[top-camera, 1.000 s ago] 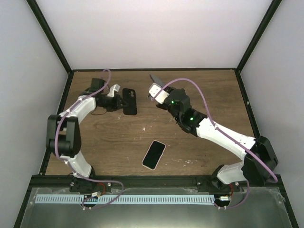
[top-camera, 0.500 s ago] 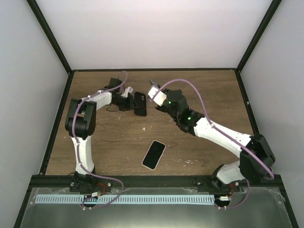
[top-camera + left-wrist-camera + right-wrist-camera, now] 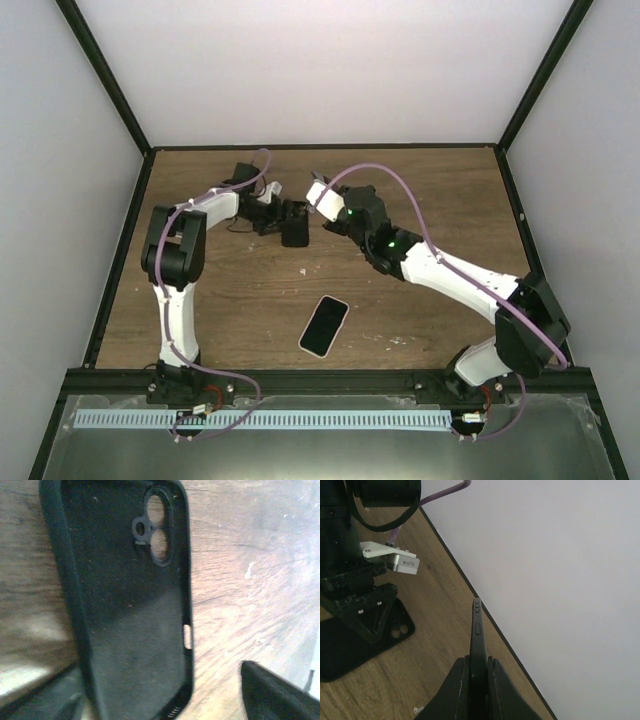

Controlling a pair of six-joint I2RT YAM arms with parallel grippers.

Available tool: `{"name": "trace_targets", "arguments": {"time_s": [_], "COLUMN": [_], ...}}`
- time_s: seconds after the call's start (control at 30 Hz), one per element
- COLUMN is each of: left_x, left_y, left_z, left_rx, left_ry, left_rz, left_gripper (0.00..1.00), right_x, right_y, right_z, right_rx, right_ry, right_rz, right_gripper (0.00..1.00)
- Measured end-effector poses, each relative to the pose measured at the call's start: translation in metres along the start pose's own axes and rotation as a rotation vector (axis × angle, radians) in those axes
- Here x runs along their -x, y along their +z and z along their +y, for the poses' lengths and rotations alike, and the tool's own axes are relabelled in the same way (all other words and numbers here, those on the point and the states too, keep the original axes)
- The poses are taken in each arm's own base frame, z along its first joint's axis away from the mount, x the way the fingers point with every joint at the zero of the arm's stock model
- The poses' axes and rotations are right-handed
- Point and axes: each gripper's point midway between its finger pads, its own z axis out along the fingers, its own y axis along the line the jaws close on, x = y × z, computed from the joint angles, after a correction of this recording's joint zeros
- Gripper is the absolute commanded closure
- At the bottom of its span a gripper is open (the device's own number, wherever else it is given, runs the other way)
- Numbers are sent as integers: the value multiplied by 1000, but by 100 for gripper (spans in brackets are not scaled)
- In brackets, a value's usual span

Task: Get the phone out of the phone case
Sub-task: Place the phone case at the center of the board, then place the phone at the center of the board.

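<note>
An empty black phone case [image 3: 130, 610] lies on the wood with its inside facing up, and the boards show through its camera holes. My left gripper [image 3: 165, 702] is open over the case's lower end, a finger on each side, gripping nothing. From above, the case [image 3: 296, 234] sits just past that gripper [image 3: 283, 215]. My right gripper [image 3: 478, 680] is shut on a thin black slab [image 3: 478, 630] with side buttons, held edge-on above the table; I cannot tell whether it is a phone or a case. A phone [image 3: 324, 325] with a dark screen and pale rim lies flat mid-table.
The right gripper [image 3: 320, 192] hangs close to the right of the left gripper, near the back wall [image 3: 320, 70]. A black frame rail [image 3: 320, 147] edges the far side of the table. The left arm's purple cable [image 3: 262, 165] loops above the case.
My left gripper carried the black case to the right, then opened and let it go onto the table. The right gripper moved slightly down, still shut on the slab.
</note>
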Motion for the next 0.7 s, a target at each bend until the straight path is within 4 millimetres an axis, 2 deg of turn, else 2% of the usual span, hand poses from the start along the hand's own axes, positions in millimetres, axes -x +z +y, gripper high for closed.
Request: {"name": "trace_targets", "arguments": {"time_s": [0.03,0.07,0.23,0.33,0.4,0.53,0.7], "left_x": [1,2,0,0,5,21,22], "left_y": [-2,-3,-16,-33,-52,-104,-166], "left_z": [-3,-4,0,5,3,-11,-27], "left_rx": [1,5,36,43,39,-7,-102], "left_ry": [7,15,7,-9,-13,6,10], "left_rz": [-6,-14,-41,-69,-106,-217,-333], "left_gripper": [2,0,0,0,0,0,0], "right_x": [2,4,8,6,4,8,25], "right_y": [1,1,6,12,15,17,15], "right_z": [-1,-3,-4,-1,0,-4,-19], "right_rx": [-2,-5,-17,-22,-23,-50,-151], "right_ry": [-2,-3,-25,-52,-72,-100,-155], "right_rz": [-3,-7,-18,-12,-8,-26,-97], "right_gripper": [99,99,99,99,99,99,99]}}
